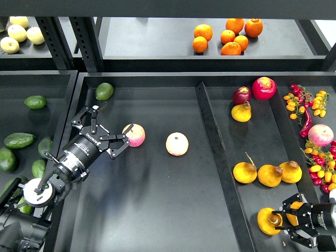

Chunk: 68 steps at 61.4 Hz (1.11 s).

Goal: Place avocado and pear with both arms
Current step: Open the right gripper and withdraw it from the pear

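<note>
left claw [103, 129] spread, arm outstretched | right claw [283, 223] pinching pear [268, 220]

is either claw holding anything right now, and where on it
The right claw is closed on the pear, gripping its right side. The left claw is open and holds nothing, beside an apple.

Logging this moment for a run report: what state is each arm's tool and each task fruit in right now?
Left tool: open, empty, fingers spread beside a pink-and-yellow apple.
Right tool: fingers around the pear, though the grip itself is hard to see.
Pear: lying in the right tray, at the right tool.
Avocado: lying free at the far left corner of the middle tray, untouched.
</note>
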Motion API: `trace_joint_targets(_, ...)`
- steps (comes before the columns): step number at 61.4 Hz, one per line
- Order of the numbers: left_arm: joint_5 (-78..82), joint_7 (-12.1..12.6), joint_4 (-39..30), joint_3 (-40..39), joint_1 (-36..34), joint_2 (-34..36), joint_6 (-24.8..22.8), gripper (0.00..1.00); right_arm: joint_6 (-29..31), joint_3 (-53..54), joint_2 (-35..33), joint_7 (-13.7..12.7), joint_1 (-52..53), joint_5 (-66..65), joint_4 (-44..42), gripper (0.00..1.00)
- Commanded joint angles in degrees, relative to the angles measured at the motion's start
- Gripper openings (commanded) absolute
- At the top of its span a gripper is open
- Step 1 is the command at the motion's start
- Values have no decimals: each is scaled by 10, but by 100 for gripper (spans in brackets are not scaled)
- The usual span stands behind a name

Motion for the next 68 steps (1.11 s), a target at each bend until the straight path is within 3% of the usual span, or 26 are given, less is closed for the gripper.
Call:
trace_joint_targets(1, 0, 0, 0, 0, 0, 0, 0, 99, 0, 0, 0, 0, 1, 0, -1, 58)
trace_joint_targets(11, 0, 0, 0, 0, 0, 0, -1, 99, 0, 0, -3, 0, 5, 2, 8, 87)
trace_joint_targets(18, 1, 0, 0, 0, 0, 0, 0, 99, 0, 3, -13, 0, 11, 8, 19, 95)
trace_joint_targets(46, -1, -1, -11, 2, -1, 0, 4, 99, 0, 178, 6, 0, 16, 98, 44, 95)
trace_joint_targets(48, -1, -1, -14, 2, -1, 0, 3, 98, 0, 222, 56, 0, 15, 105, 43, 94)
trace_joint_targets(68, 0, -4, -18, 5, -2, 0, 3, 98, 0, 423, 280, 0, 3, 20, -38, 94)
